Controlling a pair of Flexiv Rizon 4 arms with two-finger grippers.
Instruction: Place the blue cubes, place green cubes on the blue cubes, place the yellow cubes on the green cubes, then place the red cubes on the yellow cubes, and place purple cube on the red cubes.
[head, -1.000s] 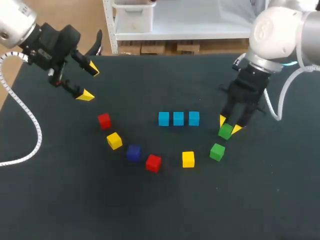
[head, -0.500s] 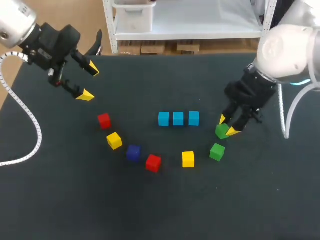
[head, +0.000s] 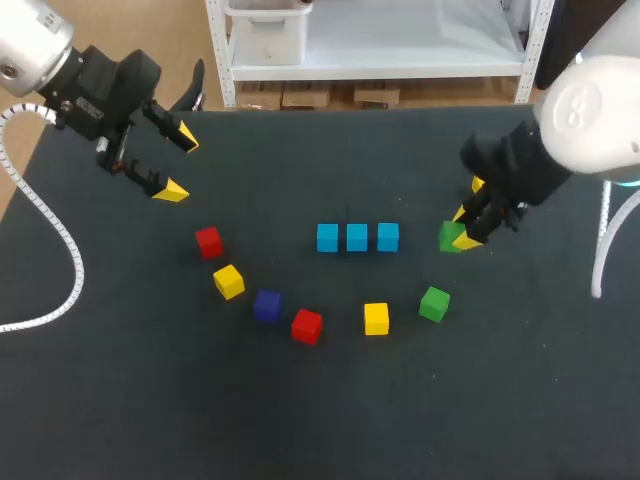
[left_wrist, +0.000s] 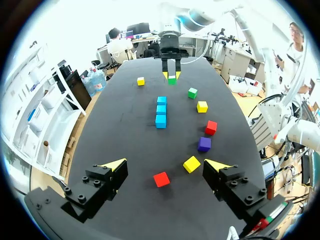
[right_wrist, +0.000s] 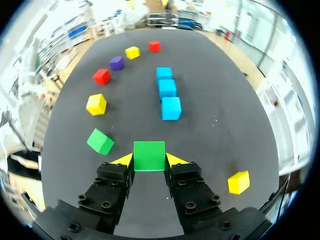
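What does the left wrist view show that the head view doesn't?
Left wrist only: a third yellow cube in the open beside the right tool; from the head view the right arm largely hides it. Head only: the left arm's white cable. Both: the row of blue cubes, the green cube in the right tool, the open left tool.

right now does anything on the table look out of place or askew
Only one thing: a yellow cube sits alone beside the right gripper, across the blue row from all the rest. That gripper is shut on a green cube. The blue row is straight and nothing looks damaged.
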